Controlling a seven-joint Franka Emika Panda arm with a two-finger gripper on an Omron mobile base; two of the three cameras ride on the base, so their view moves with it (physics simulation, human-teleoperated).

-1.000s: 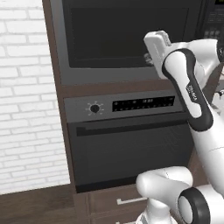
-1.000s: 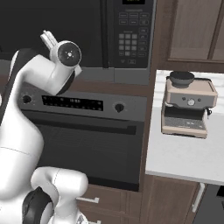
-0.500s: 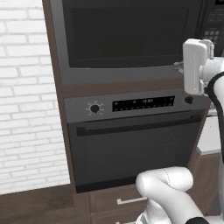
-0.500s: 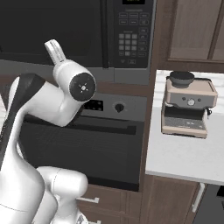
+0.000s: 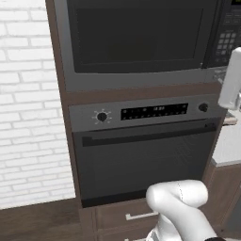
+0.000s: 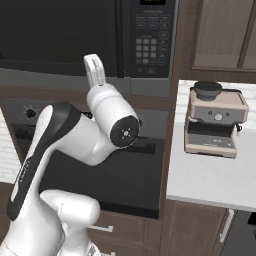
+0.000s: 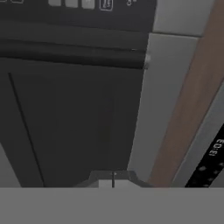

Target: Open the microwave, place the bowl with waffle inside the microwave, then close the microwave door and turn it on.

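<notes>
The microwave [image 5: 141, 81] is built in above the oven, and its dark glass microwave door [image 5: 136, 37] is closed. Its keypad [image 6: 150, 47] sits on the right side. My white hand [image 6: 95, 70] is raised in front of the door's lower right corner, near the keypad. In the hand view my gripper [image 7: 113, 178] is shut with nothing between its tips. It points at the door glass [image 7: 74, 122], just below the dark bar handle [image 7: 74, 54]. The bowl is out of view.
A grey oven [image 5: 146, 160] with knobs and a display strip fills the cabinet under the microwave. To the right, a white counter [image 6: 215, 180] carries a beige coffee machine [image 6: 215, 120]. A white brick wall [image 5: 28, 117] stands on the left.
My arm has swung to the right across the microwave front, from the middle of the door towards the keypad side. The door has stayed closed.
</notes>
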